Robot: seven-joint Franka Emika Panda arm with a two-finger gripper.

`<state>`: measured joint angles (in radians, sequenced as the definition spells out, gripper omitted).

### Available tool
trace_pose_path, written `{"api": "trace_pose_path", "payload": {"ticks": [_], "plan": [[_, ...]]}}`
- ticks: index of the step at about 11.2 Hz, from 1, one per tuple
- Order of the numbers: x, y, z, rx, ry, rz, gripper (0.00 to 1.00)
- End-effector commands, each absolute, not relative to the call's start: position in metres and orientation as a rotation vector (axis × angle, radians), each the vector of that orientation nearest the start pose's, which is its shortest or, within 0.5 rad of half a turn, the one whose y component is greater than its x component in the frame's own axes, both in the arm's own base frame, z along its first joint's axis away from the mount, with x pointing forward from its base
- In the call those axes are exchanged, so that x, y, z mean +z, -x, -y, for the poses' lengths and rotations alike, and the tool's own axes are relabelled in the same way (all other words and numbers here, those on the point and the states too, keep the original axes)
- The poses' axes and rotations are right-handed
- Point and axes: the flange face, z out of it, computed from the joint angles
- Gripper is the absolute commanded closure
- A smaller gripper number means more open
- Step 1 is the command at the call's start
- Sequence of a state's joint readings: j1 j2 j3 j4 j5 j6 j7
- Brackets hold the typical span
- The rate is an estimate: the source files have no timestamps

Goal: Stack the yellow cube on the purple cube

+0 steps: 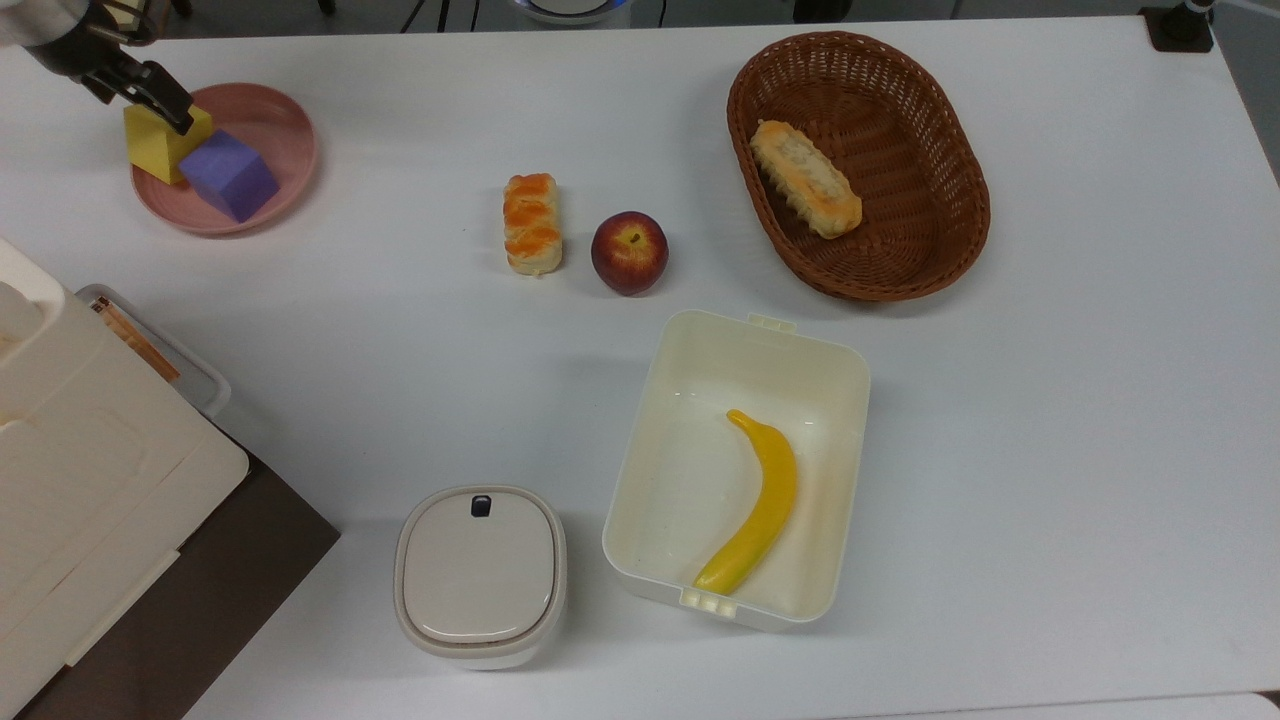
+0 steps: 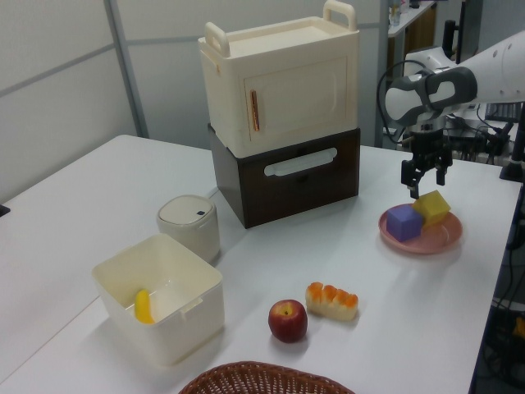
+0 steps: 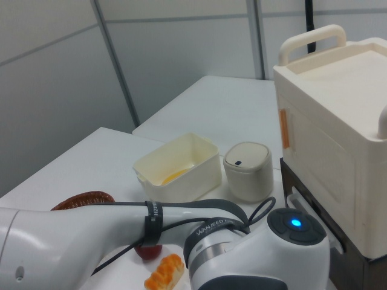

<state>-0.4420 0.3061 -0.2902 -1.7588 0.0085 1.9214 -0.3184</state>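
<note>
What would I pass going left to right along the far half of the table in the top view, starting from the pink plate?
Round pink plate holding the cubes → orange-glazed bread roll → red apple → oval brown wicker basket with a pale bread roll lying in it.

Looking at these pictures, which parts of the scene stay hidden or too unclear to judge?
- Top view: the black two-finger gripper covers part of the matte yellow cube; contact cannot be told.
- Left view: the yellow banana is mostly behind the cream plastic box's wall; the brown wicker basket is cut by the bottom edge.
- Right view: the white robot arm blocks the near tabletop.
</note>
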Motion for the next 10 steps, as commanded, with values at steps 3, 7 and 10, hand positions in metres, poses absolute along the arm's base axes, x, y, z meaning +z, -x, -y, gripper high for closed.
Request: {"api": "trace_pose_path", "payload": {"ticks": [3, 7, 10], "plan": [[0.366, -0.484, 0.408, 0.259, 3.063, -0.661, 0.00], [0.367, -0.482, 0.412, 0.258, 3.069, -0.648, 0.70], [0.400, -0.485, 0.414, 0.210, 3.077, -0.642, 0.84]]}}
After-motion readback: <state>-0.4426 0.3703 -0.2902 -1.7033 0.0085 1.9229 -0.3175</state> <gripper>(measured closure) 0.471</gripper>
